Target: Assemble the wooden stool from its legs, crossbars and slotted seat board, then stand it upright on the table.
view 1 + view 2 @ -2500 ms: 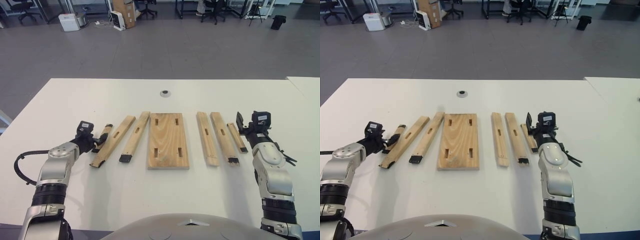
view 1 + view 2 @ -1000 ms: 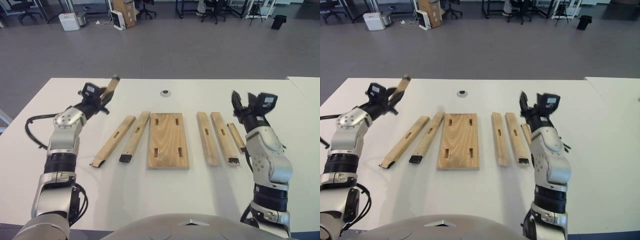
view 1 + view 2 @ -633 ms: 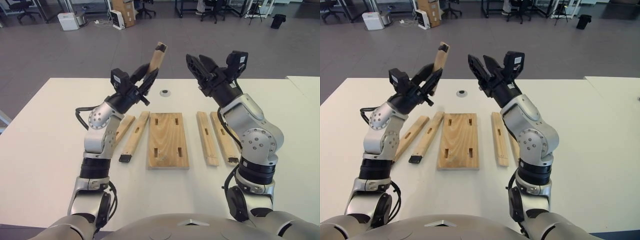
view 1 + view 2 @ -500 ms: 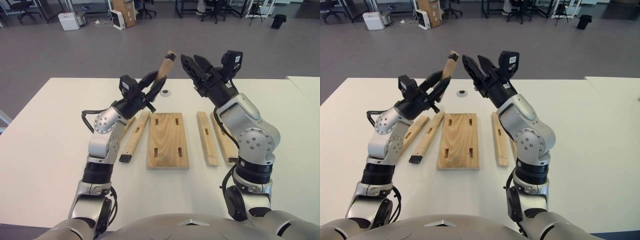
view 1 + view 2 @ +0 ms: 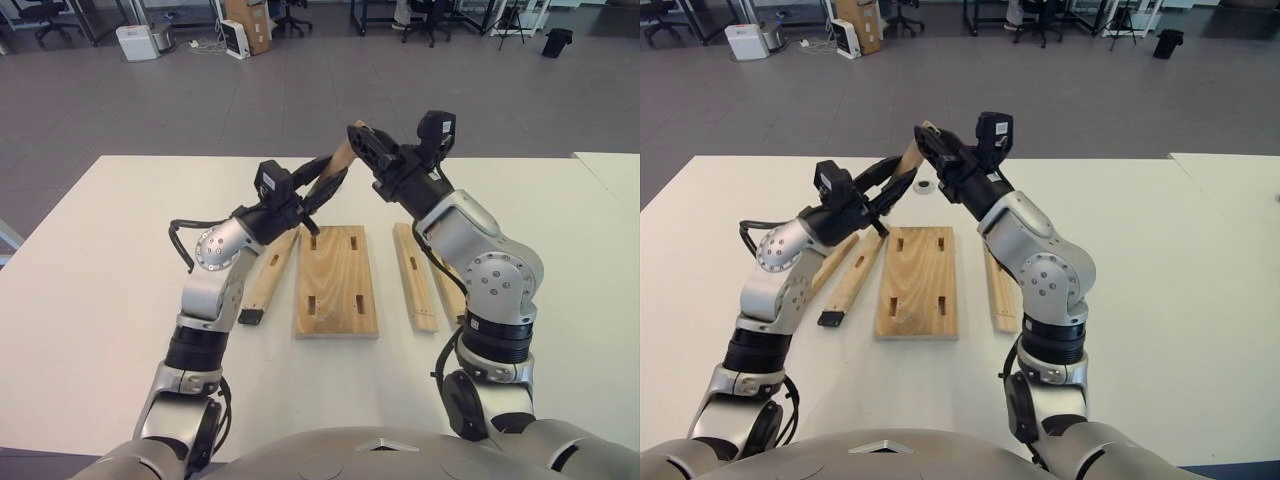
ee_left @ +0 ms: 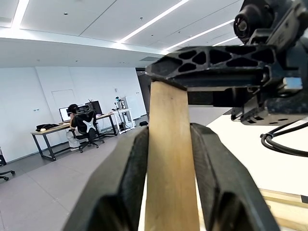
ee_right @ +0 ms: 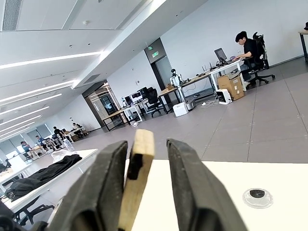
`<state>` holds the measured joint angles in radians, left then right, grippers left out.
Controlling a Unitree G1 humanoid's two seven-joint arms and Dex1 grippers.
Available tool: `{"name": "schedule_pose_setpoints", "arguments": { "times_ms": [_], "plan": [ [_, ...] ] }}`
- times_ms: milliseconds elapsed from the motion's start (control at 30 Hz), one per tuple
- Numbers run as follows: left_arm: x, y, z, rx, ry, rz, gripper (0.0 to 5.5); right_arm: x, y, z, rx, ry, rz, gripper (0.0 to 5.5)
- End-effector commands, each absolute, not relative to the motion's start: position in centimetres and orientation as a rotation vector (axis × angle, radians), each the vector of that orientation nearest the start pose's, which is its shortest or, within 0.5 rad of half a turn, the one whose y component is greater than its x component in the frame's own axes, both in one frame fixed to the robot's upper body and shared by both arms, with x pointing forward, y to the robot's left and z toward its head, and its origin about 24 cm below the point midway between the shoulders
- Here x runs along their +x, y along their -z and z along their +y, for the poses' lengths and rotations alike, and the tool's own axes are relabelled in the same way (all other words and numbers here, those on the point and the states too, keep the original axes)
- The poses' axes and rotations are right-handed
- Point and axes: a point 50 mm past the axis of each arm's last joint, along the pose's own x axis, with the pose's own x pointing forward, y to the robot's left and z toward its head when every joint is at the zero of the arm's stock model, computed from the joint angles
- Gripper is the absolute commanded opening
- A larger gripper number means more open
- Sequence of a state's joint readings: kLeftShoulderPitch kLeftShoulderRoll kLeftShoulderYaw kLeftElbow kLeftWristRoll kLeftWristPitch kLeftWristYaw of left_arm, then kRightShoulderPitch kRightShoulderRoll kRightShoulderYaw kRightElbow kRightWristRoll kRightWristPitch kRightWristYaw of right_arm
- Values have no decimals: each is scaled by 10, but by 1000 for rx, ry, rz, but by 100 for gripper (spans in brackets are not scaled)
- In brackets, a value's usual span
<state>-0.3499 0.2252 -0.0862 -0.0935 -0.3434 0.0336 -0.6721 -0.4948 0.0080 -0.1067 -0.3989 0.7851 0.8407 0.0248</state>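
Partly hidden crossbar [image 6: 169, 159], left gripper [image 5: 328, 178] clamping, right gripper [image 7: 146, 144] around tip.

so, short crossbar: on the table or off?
Off: left end effector holds the crossbar tilted in air, tip between right end effector's fingers.

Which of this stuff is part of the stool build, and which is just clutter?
Job: crossbar held in left gripper, right gripper open around its top end; seat board; legs flat either side of it.
Lying about: round grommet in the table; cardboard box, office chairs behind.
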Motion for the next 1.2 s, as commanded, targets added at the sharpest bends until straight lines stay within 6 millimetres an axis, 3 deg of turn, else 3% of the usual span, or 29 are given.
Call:
{"name": "schedule_pose_setpoints", "arguments": {
  "times_ms": [33,133,267,333,500,600,667,867,1033,1200],
  "plan": [
    [287,-156,108,69,923,-401,129,283,-194,-85,570,-661,-7,75],
    [289,-154,108,79,927,-386,129,280,-193,-83,589,-690,6,44],
    [294,-150,108,63,917,-340,129,283,-191,-86,542,-656,11,42],
    [294,-145,108,60,934,-303,179,288,-189,-93,499,-586,-1,42],
    [289,-133,122,37,903,-216,207,306,-189,-133,363,-284,-84,42],
    [290,-126,147,53,754,-182,207,301,-177,-167,152,-72,-102,42],
    [292,-119,158,82,654,-141,207,293,-165,-175,86,3,-87,42],
    [289,-103,175,59,444,-65,207,259,-125,-145,235,35,22,42],
    [290,-98,181,68,377,-40,207,248,-99,-152,246,86,120,42],
    [290,-96,180,68,379,-35,207,245,-85,-157,213,95,137,42]
  ]
}}
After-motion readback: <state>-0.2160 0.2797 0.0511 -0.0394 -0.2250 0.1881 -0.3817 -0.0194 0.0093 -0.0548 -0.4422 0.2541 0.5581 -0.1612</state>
